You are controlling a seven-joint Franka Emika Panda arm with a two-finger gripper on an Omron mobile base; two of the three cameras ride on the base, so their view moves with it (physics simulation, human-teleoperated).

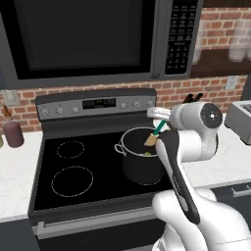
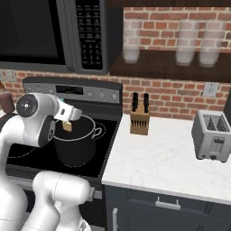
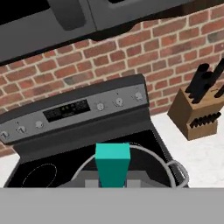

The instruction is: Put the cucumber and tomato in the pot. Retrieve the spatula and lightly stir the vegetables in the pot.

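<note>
Pinching the teal-handled spatula (image 1: 156, 134), the gripper (image 1: 159, 116) dips its orange blade into the black pot (image 1: 139, 164).

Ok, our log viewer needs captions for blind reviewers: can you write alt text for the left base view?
The white arm's gripper holds the teal-handled spatula, its orange-yellow blade dipped into the black pot on the stove's right side. Something yellow-green shows inside the pot. A microwave hangs above, a toaster sits at the right, and a maroon jar at the left.
</note>
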